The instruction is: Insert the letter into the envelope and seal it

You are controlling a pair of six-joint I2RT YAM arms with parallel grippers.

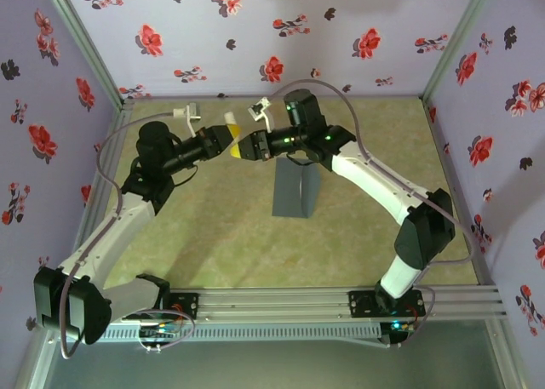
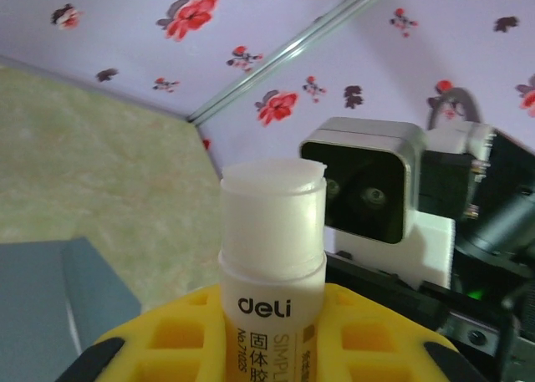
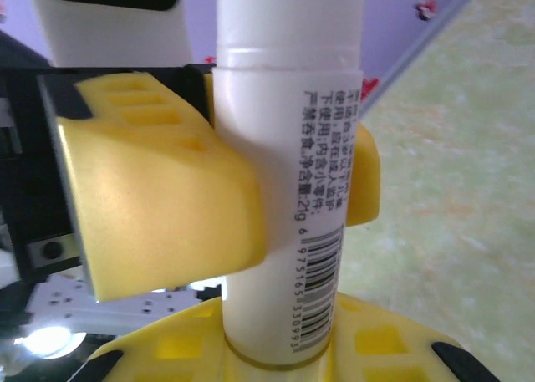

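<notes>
Green mottled desk (image 1: pixel 213 227) carries the flat slate-grey paper envelope (image 1: pixel 296 193) near its centre, partly under the right arm (image 1: pixel 375 180). Above the desk's far part, the left hand (image 1: pixel 220 140) and right hand (image 1: pixel 242 147) meet tip to tip. Each is clamped on the white cylindrical plastic glue stick (image 3: pixel 284 190), held in the air well apart from the envelope.

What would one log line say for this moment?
left claw: shut on glue stick; right claw: shut on glue stick; envelope: on table
</notes>
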